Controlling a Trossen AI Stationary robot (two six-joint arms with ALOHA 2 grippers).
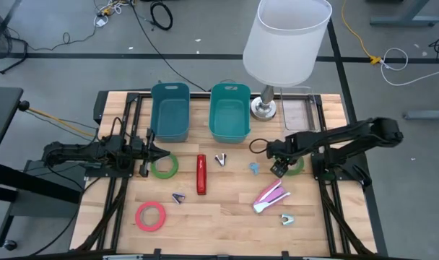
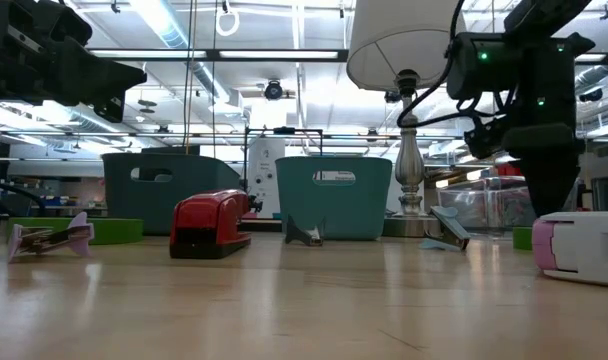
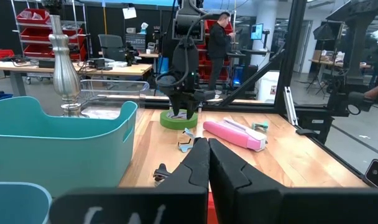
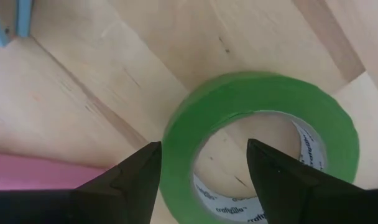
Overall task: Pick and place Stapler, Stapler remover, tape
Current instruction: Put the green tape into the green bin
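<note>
On the wooden worktop (image 1: 227, 213), taking the red stapler (image 1: 201, 174) at its middle as the landmark, the left gripper (image 1: 159, 152) hovers well to the stapler's left, its jaws pressed together over the far edge of a green tape roll (image 1: 164, 166). Farther left and toward the front edge lies a red tape roll (image 1: 151, 216), with a small purple staple remover (image 1: 178, 197) between it and the stapler. Behind the stapler stand two teal bins (image 1: 170, 110) side by side, and just beside the stapler's right a dark staple remover (image 1: 221, 159) rests in front of the right-hand bin. Farther right sits a blue staple remover (image 1: 255, 168), then a pink-and-white stapler (image 1: 269, 196) with a pale staple remover (image 1: 287, 219) near it. Well to the red stapler's right, the right gripper (image 4: 201, 165) is low over a second green tape roll (image 4: 263, 102), jaws apart and straddling its near wall.
</note>
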